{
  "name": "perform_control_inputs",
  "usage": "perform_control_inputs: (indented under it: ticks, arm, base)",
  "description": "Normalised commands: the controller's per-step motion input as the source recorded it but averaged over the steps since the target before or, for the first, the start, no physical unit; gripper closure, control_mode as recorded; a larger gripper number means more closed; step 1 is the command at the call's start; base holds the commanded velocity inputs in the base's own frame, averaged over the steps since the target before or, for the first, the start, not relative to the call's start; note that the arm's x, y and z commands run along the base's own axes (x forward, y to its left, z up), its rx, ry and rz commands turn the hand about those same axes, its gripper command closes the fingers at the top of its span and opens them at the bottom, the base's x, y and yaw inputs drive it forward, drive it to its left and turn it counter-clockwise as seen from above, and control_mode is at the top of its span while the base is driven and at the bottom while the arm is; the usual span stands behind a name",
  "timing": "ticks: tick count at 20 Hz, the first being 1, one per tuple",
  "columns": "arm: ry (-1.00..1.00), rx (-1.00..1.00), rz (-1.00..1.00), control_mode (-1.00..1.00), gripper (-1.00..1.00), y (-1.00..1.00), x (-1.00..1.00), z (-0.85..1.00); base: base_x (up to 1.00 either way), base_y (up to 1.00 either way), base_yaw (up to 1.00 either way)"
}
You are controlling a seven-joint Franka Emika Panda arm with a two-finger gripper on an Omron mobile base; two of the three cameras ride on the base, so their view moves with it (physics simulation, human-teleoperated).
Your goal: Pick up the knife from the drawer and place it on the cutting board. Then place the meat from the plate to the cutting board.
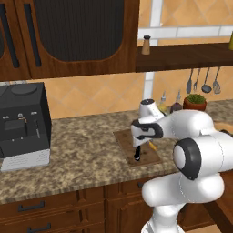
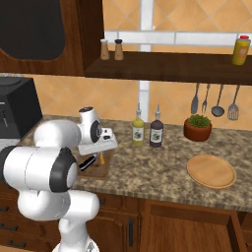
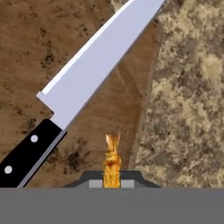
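Note:
The dark brown cutting board (image 1: pixel 128 140) (image 2: pixel 102 171) (image 3: pixel 35 52) lies on the granite counter. On it rests the knife (image 3: pixel 92 65), silver blade slanting across the board; its black handle (image 1: pixel 137 154) (image 2: pixel 87 162) points toward the counter's front. My gripper (image 1: pixel 150 144) (image 2: pixel 102 155) (image 3: pixel 111 183) hovers low over the board's right edge, beside the knife, shut on the meat (image 3: pixel 111 162), a thin orange strip that sticks out from between the fingertips. The round tan plate (image 2: pixel 211 171) sits bare to the right. A wooden side of the drawer (image 2: pixel 236 231) juts out at the lower right.
A black coffee machine (image 1: pixel 22 123) stands at the left of the counter. Two bottles (image 2: pixel 146 129) and a potted plant (image 2: pixel 198 127) line the back wall, with utensils (image 2: pixel 214 101) hanging above. Open granite lies between the board and the plate.

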Motion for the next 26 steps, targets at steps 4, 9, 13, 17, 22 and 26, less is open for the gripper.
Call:
perform_control_inputs:
  ticks: [4, 9, 13, 17, 22, 26]
  arm:
    - [0.12, 0.13, -0.1, -1.0, 1.0, 0.34, 0.09, -0.01]
    - [0.04, 0.02, 0.0, -1.0, 1.0, 0.05, 0.0, -0.22]
    - [0.02, 0.0, 0.0, -1.0, -1.0, 0.0, 0.01, -0.27]
    - [0.0, 0.0, 0.0, -1.0, -1.0, 0.03, 0.03, 0.05]
    - [-0.19, 0.04, 0.0, -1.0, -1.0, -0.02, -0.37, 0.5]
    - [-0.56, 0.2, 0.0, -1.0, -1.0, -0.33, -0.87, 0.91]
  base:
    - [0.0, 0.0, 0.0]
    - [0.0, 0.0, 0.0]
    - [0.0, 0.0, 0.0]
    - [0.0, 0.0, 0.0]
    - [0.0, 0.0, 0.0]
    - [0.0, 0.0, 0.0]
